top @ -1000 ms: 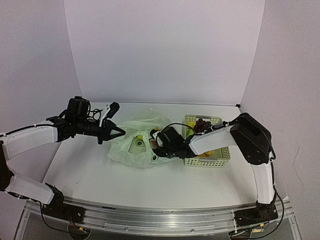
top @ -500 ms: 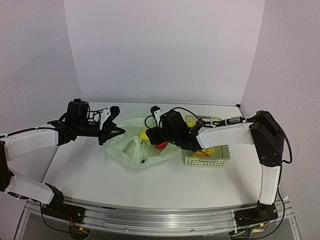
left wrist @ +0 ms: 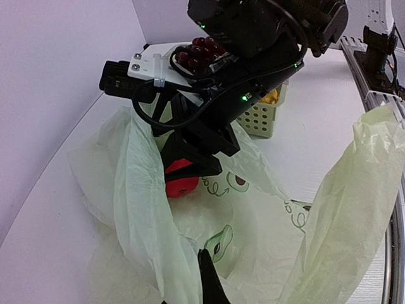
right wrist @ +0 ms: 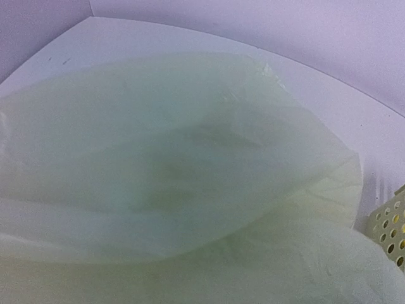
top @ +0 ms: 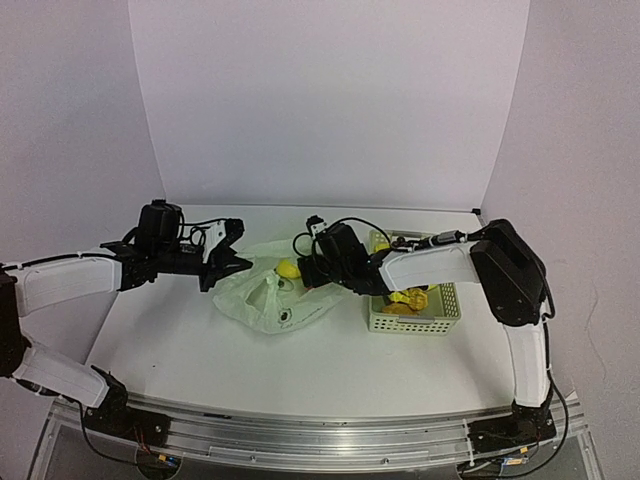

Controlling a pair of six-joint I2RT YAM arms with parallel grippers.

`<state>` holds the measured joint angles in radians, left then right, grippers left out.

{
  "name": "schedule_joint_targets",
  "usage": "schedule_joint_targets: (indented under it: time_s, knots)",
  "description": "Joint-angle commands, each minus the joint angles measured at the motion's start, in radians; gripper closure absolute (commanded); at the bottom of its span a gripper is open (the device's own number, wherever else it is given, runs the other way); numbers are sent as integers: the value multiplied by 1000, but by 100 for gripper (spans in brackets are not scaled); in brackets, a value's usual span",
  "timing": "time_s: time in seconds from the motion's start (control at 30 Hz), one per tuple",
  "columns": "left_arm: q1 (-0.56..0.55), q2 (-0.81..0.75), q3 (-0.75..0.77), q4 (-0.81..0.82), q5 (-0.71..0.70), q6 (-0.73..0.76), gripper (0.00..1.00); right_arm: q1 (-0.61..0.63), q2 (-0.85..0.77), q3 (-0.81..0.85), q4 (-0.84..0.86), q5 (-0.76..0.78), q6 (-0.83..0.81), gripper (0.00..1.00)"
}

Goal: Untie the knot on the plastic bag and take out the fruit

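Note:
The plastic bag (top: 272, 300) lies open mid-table; no knot shows. My left gripper (top: 228, 256) is at its left rim, and in the left wrist view its black fingertips (left wrist: 209, 278) are shut on a fold of the bag (left wrist: 145, 209), holding the mouth open. My right gripper (top: 308, 272) hangs over the bag's mouth, open over a red apple (left wrist: 182, 187) on the bag floor. A yellow fruit (top: 288, 268) sits at the bag's far edge. The right wrist view is filled by bag film (right wrist: 177, 164); its fingers are hidden.
A pale green perforated basket (top: 440, 318) stands right of the bag with a dark grape bunch (top: 405, 243) and yellow fruit (top: 410, 298) in it. It also shows in the left wrist view (left wrist: 262, 117) and the right wrist view (right wrist: 392, 234).
My right gripper rose from inside the bag, then shifted slightly back and left. The bag's mouth was pulled more open. My left gripper barely moved.

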<state>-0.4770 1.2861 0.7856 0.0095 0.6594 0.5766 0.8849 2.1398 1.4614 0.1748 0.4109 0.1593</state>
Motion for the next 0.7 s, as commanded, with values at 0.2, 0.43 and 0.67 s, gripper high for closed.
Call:
schedule_joint_targets:
  time_s: [0.2, 0.43, 0.67]
  knots:
    - [-2, -5, 49, 21, 5, -16, 100, -26, 100, 73, -124, -100, -19, 20]
    - [1, -7, 53, 24, -1, -28, 100, -26, 111, 43, -132, -82, -27, 20]
    - [1, -3, 60, 25, 1, -32, 100, -25, 92, 51, -155, -12, -66, 48]
